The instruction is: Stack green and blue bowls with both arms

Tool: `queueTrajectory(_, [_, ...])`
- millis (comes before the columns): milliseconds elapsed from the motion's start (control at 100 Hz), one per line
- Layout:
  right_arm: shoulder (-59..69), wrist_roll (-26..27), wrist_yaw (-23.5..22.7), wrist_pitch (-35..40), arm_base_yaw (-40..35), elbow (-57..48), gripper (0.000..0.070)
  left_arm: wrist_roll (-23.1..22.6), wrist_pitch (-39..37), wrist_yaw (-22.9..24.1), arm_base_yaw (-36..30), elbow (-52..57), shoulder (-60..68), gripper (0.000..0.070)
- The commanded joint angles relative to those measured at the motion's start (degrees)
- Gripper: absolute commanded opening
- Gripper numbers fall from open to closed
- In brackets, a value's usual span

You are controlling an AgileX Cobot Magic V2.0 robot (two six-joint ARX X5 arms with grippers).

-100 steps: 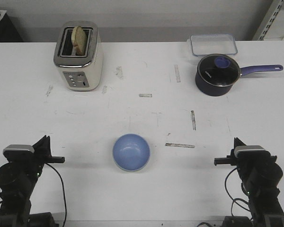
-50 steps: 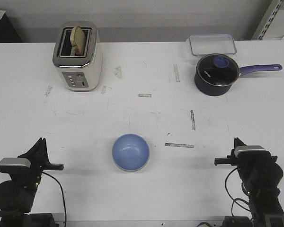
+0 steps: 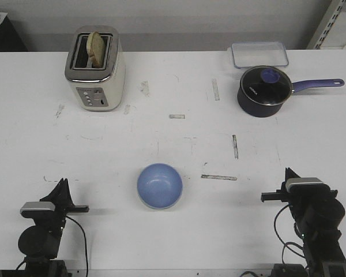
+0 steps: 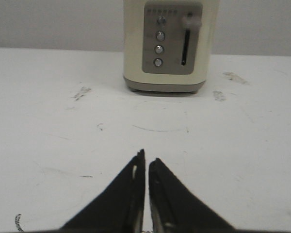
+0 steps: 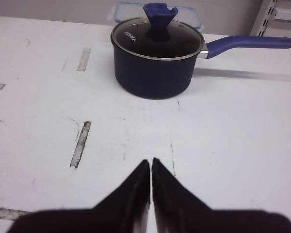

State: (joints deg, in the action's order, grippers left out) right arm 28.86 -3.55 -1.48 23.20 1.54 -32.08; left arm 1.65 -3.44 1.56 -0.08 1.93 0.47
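Note:
The periwinkle blue bowl (image 3: 160,185) sits upright on the white table (image 3: 173,144), near the front centre. A thin pale rim shows along its near edge; I cannot tell whether that is the green bowl under it. No separate green bowl is in view. My left gripper (image 3: 82,208) is shut and empty, low at the front left, well left of the bowl. In the left wrist view the left gripper (image 4: 146,158) points at the toaster. My right gripper (image 3: 264,197) is shut and empty at the front right. In the right wrist view the right gripper (image 5: 151,160) points at the saucepan.
A cream toaster (image 3: 96,68) with a slice of bread stands at the back left; it also shows in the left wrist view (image 4: 169,44). A dark navy lidded saucepan (image 3: 265,89) with a purple handle stands at the back right, seen also in the right wrist view (image 5: 157,57). A clear lidded box (image 3: 259,54) lies behind it.
My left arm has drawn back toward the table's near edge and sits lower and a little further right. The right arm and the bowl have not moved.

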Motion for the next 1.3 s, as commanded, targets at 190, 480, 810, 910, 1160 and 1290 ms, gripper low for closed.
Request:
queueTrajectory(190, [0.07, 0.74, 0.02, -0.90, -0.07, -0.17, 0.0000, 0.37, -1.25, -0.46, 0.02, -1.22, -0.26, 0.0002])
queueTrajectory(480, [0.04, 0.74, 0.02, -0.90, -0.07, -0.17, 0.0000, 0.37, -1.29, -0.44, 0.02, -1.22, -0.28, 0.0002])
queueTrajectory(810, [0.04, 0.74, 0.02, -0.94, -0.07, -0.17, 0.0000, 0.37, -1.31, -0.44, 0.02, -1.22, -0.28, 0.0002])
queueTrajectory(910, [-1.11, 0.52, 0.04, -0.96, 0.07, 0.02, 0.0000, 0.37, -1.29, -0.46, 0.00, -1.22, -0.28, 0.0002])
queueTrajectory(1160, [-7.72, 0.74, 0.44, -12.20, 0.35, 10.25, 0.0000, 0.37, -1.29, -0.46, 0.02, -1.22, -0.28, 0.0002])
queueTrajectory(1290, [-14.27, 0.85, 0.44, -19.50, 0.37, 18.91, 0.0000, 0.37, -1.31, -0.44, 0.02, -1.22, -0.28, 0.0002])
